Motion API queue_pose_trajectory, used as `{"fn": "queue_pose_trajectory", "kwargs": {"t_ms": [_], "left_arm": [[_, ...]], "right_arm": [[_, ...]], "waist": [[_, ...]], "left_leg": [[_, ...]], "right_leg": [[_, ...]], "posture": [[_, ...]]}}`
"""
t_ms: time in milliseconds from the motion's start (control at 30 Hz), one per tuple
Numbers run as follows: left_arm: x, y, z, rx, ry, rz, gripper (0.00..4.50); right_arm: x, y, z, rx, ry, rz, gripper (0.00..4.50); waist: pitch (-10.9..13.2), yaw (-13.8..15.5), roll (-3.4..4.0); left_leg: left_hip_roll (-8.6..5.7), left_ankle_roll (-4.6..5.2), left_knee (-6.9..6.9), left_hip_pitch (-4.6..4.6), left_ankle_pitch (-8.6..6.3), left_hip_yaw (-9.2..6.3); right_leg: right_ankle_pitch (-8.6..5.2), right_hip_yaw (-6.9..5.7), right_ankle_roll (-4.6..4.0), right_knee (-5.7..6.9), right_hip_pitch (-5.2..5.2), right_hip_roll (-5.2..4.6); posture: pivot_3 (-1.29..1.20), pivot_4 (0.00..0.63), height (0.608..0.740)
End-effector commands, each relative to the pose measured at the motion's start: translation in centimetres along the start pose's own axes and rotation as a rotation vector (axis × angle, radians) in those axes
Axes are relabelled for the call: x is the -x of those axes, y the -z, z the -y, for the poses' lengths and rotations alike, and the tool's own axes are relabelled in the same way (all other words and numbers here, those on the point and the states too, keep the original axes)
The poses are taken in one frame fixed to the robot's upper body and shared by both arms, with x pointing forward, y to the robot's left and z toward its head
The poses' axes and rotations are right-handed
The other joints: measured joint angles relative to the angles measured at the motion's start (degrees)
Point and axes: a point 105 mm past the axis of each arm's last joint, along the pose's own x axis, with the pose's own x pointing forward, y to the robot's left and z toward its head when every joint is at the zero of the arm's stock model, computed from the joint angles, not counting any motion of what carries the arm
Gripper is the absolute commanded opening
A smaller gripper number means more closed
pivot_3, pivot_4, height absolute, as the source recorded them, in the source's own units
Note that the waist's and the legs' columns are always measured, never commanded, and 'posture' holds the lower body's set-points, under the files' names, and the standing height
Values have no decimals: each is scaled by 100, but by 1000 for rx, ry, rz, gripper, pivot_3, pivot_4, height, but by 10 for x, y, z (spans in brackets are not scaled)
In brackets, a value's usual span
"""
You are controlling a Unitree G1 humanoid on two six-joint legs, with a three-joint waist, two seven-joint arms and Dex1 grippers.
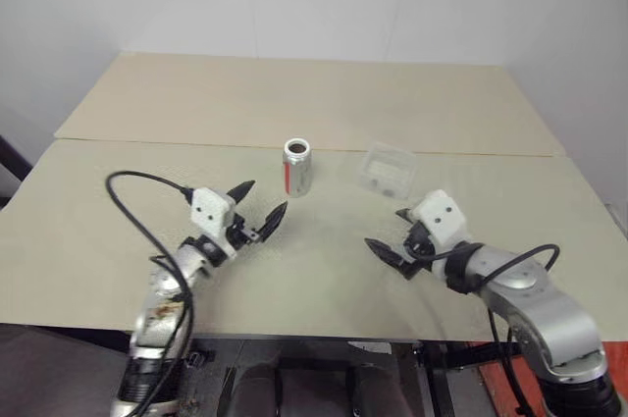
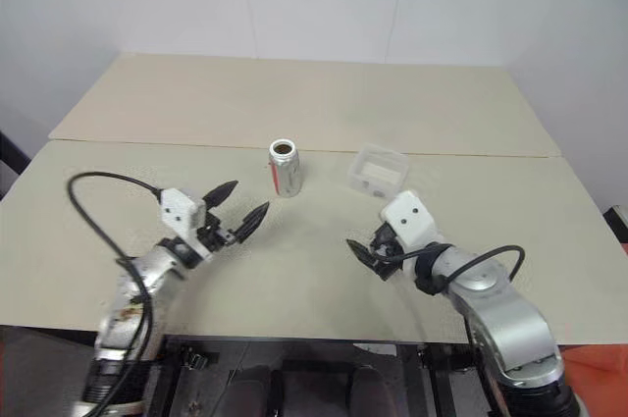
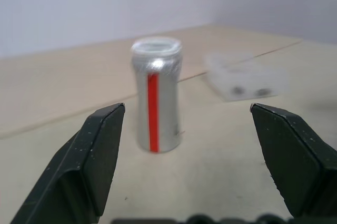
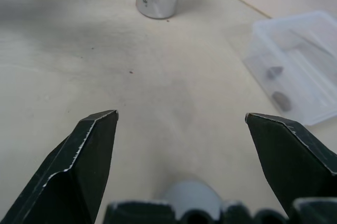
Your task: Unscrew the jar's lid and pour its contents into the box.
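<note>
jar (image 1: 297, 167) upright, lid off, beside box (image 1: 386, 167) | left hand (image 1: 263, 209), right hand (image 1: 391, 237) spread wide, left empty, right holding lid | risk: stray sweep topples jar

The small cylindrical metal jar (image 1: 297, 167) is silvery-grey, with a white band carrying one red vertical stripe down its side and a pale rim around a dark open mouth. The shallow rectangular plastic box (image 1: 386, 169) is clear, with a whitish tint and two small dark bits inside. The wide wooden table (image 1: 324, 103) is plain pale beige, crossed by one thin darker seam. Both grippers' fingers (image 3: 95, 155) are black, on white housings.
</note>
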Motion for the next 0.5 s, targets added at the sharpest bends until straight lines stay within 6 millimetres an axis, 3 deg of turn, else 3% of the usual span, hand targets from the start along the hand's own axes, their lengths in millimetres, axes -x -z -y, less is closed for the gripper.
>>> {"fn": "queue_pose_trajectory", "kwargs": {"t_ms": [33,333,500], "left_arm": [[16,-21,5,0,118,37,4149],[36,-24,15,2,195,-7,4149],[47,-23,15,-3,181,-30,4149]], "right_arm": [[26,-17,3,92,-87,69,4500],[50,-10,18,177,-213,10,4500],[54,-14,21,209,-248,24,4500]], "waist": [[0,-4,0],[0,-5,0],[0,-1,0]], "left_leg": [[2,0,0,0,0,2],[17,0,-2,18,0,18],[18,0,-3,19,0,23]], "right_leg": [[0,1,0,-3,0,1],[-5,7,-9,-3,8,11],[-6,11,-10,-4,6,13]], "posture": [[0,150,740],[0,150,740],[0,150,740]]}}
